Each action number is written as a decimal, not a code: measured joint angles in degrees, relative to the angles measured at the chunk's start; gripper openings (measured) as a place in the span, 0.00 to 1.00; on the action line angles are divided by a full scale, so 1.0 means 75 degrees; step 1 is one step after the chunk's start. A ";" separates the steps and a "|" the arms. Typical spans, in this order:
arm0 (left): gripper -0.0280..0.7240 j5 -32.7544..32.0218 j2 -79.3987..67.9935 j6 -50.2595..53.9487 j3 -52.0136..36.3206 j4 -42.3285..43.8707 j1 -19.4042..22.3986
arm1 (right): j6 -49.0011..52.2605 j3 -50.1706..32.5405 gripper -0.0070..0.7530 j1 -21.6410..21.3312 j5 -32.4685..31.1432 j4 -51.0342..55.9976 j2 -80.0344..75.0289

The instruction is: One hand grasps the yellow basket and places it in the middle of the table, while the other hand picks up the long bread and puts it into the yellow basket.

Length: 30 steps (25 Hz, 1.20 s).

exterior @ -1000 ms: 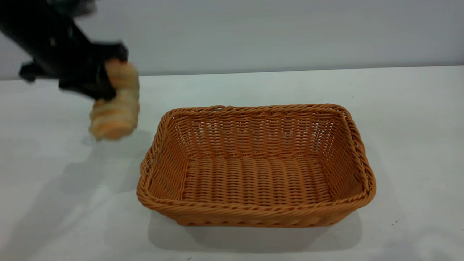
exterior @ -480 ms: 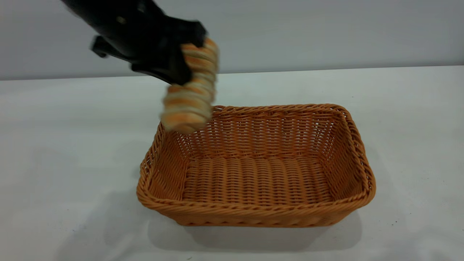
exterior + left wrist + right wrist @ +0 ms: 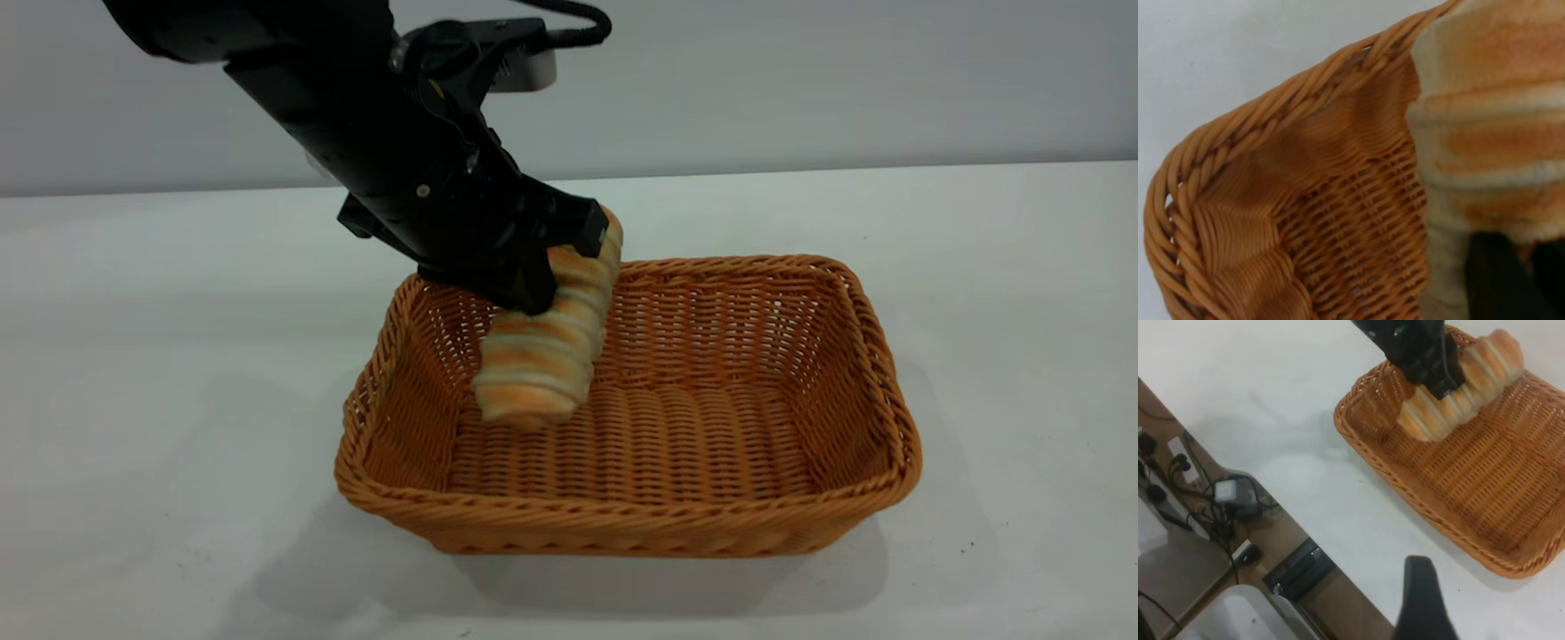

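Note:
The orange-brown basket (image 3: pixel 622 524) stands in the middle of the table (image 3: pixel 133 356). My left gripper (image 3: pixel 564 267) reaches down over the basket's left part and is shut on the long bread (image 3: pixel 542 356). The bread hangs tilted, its lower end inside the basket near the floor; whether it touches I cannot tell. In the left wrist view the bread (image 3: pixel 1491 133) fills the space by my left gripper (image 3: pixel 1531 267), with the basket's corner rim (image 3: pixel 1271 133) beside it. My right gripper (image 3: pixel 1485 593) is apart from the basket (image 3: pixel 1425 507), open and empty, one finger (image 3: pixel 1421 600) showing.
In the right wrist view the table's edge (image 3: pixel 1305 527) runs close to the basket. Past it lie cables and a power strip (image 3: pixel 1198 493) and a white bin (image 3: pixel 1245 613). A grey wall (image 3: pixel 800 80) stands behind the table.
My left gripper has carried the bread from the left of the table rightward, over the basket's rim, and lowered it into the basket. The basket has not moved.

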State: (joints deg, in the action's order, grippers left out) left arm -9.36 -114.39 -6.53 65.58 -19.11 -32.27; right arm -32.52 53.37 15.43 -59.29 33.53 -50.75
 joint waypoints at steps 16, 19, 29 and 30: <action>0.81 -0.1089 0.1611 -0.2114 0.0000 0.0029 0.0253 | 0.1357 0.0000 0.70 0.0000 -0.0732 -0.1681 0.1502; 0.78 -0.1667 0.2478 -0.2189 0.0000 0.0031 0.0525 | 0.1583 -0.0095 0.70 0.0000 -0.0864 -0.1944 0.1916; 0.77 -0.4007 0.5332 -0.2203 -0.0030 0.0068 0.1654 | 0.2256 -0.1680 0.70 0.0000 -0.0969 -0.2603 0.3572; 0.77 -0.4292 0.5556 -0.2203 -0.0030 0.0084 0.1722 | 0.2285 -0.1851 0.70 0.0000 -0.0954 -0.2707 0.3773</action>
State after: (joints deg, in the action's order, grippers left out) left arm -41.55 -72.72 -23.05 65.36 -18.48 -19.35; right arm -15.38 39.49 15.43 -66.44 13.23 -22.45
